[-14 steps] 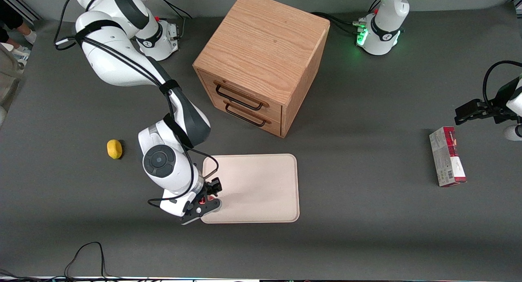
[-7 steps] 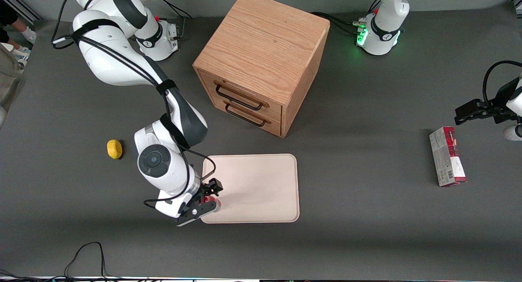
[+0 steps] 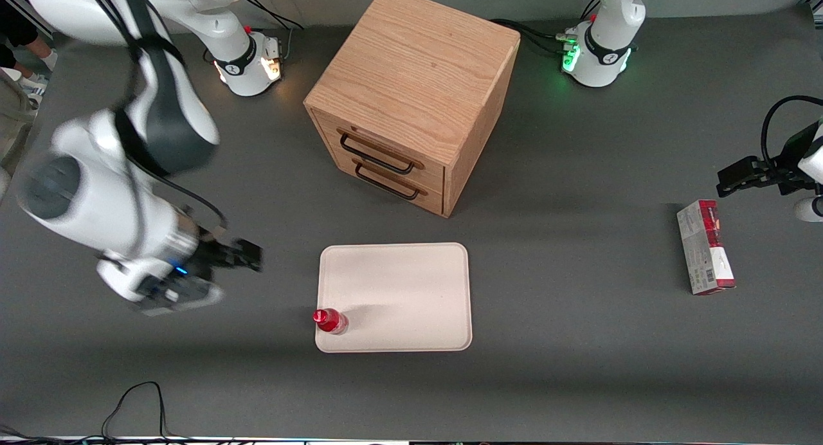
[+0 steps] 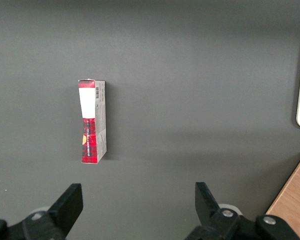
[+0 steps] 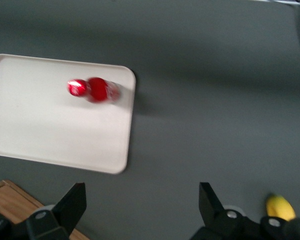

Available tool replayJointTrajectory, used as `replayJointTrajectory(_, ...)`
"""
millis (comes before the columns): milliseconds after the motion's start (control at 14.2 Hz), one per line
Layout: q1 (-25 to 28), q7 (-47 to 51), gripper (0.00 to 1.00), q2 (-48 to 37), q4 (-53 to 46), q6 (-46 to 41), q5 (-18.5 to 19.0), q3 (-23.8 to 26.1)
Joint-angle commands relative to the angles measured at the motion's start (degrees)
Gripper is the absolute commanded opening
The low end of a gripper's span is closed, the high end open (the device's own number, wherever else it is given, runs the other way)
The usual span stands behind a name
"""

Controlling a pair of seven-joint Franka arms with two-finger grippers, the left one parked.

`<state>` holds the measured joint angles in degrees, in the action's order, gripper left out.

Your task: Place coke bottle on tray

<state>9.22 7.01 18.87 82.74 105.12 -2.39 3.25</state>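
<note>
The coke bottle [image 3: 330, 320], small and red with a red cap, stands upright on the pale cream-pink tray [image 3: 398, 290], in the tray's corner nearest the front camera and the working arm. The right wrist view shows the coke bottle [image 5: 92, 90] on the tray [image 5: 50, 125] close to the rim. My gripper [image 3: 253, 256] hovers over bare table beside the tray, toward the working arm's end, well apart from the bottle. In the wrist view the gripper [image 5: 141, 200] is open, with only grey table between its fingers.
A wooden two-drawer cabinet [image 3: 411, 98] stands farther from the front camera than the tray. A red-and-white carton [image 3: 705, 247] lies toward the parked arm's end. A yellow lump [image 5: 280, 207] lies on the table near my gripper. A black cable [image 3: 138, 400] loops near the table's front edge.
My gripper has let go of the coke bottle, risen and swung away from the tray toward the working arm's end. The bottle now stands alone on the tray's corner.
</note>
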Motion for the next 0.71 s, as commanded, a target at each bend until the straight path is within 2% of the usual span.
replayJointTrajectory(0, 0.1, 0.6, 1.00, -21.1, 24.6, 2.0, -2.1, -6.0)
replayJointTrajectory(212, 0.1, 0.1, 1.00, -31.1, 32.8, 0.4, -1.1, -9.9)
replayJointTrajectory(353, 0.1, -2.4, 1.00, -31.5, 31.2, -3.5, 0.5, -11.1)
replayJointTrajectory(635, 0.0, -2.1, 1.00, -27.8, 26.1, -4.7, 0.6, -11.9)
